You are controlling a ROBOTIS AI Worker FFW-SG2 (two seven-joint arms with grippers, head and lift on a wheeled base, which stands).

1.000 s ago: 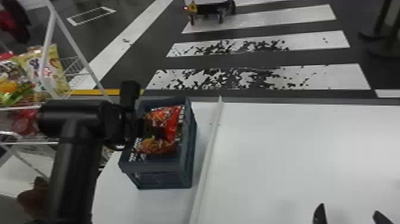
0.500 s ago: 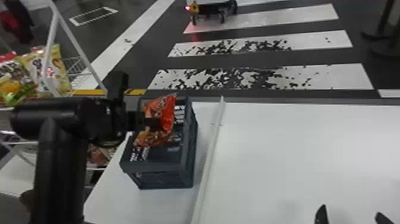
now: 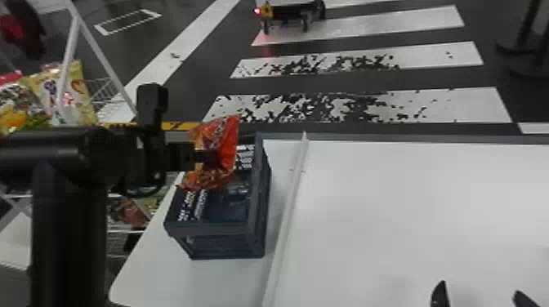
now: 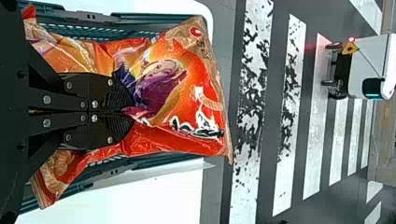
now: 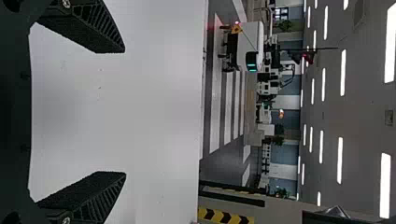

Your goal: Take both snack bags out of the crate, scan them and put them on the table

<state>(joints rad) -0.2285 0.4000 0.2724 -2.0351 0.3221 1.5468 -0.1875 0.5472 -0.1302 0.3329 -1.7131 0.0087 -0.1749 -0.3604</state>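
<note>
Above the left part of the blue crate (image 3: pixel 255 220) my left gripper (image 3: pixel 208 157) is shut on an orange-red snack bag (image 3: pixel 222 139), which hangs over the crate's opening. In the left wrist view the left gripper (image 4: pixel 128 111) pinches the middle of the snack bag (image 4: pixel 201 93), with the crate (image 4: pixel 135 18) behind it. A second bag inside the crate cannot be made out. My right gripper (image 3: pixel 480 296) is parked at the head view's lower right, over the white table (image 3: pixel 408 212); in the right wrist view the right gripper (image 5: pixel 125 112) stands open, nothing between its fingers.
A white raised strip (image 3: pixel 286 220) runs along the table just right of the crate. Left of the table stands a wire rack (image 3: pixel 102 92) with snack packs (image 3: pixel 67 92). A small wheeled robot (image 3: pixel 290 12) is on the floor beyond.
The snack bag has risen out of the crate in my left gripper and shifted slightly left, uncovering more of the crate's inside. The right gripper has stayed where it was.
</note>
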